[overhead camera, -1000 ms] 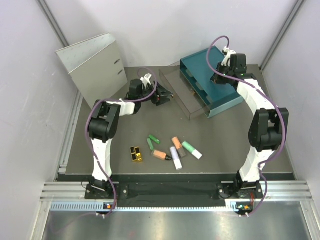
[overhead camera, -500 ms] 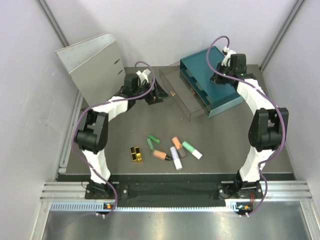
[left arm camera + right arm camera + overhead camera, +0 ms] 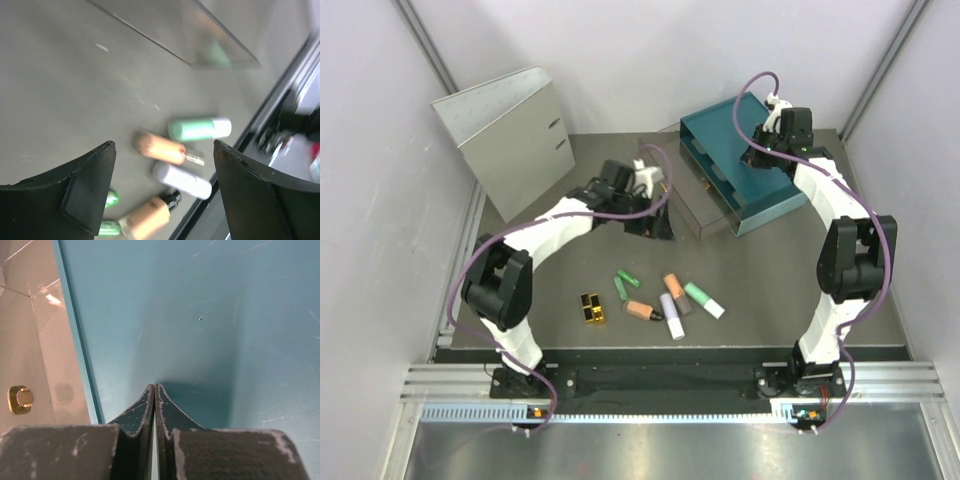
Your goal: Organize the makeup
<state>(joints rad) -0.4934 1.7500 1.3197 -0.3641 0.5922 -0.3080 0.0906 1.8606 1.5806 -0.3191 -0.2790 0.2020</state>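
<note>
The makeup lies in a loose cluster at the table's front middle: two green tubes, a peach tube, a white-lilac tube, a peach-orange tube, a green tube with a white cap and a gold-and-black block. My left gripper is open and empty, hovering behind the cluster. Its wrist view is blurred and shows the white-capped tube, peach-orange tube and lilac tube between the fingers. My right gripper is shut and empty over the teal drawer box.
A clear plastic box lies open to the left of the teal drawer box at the back right. A grey drawer cabinet stands at the back left. White walls close in the sides.
My left arm has swung from the back by the clear box forward, towards the makeup cluster. The right arm has not moved.
</note>
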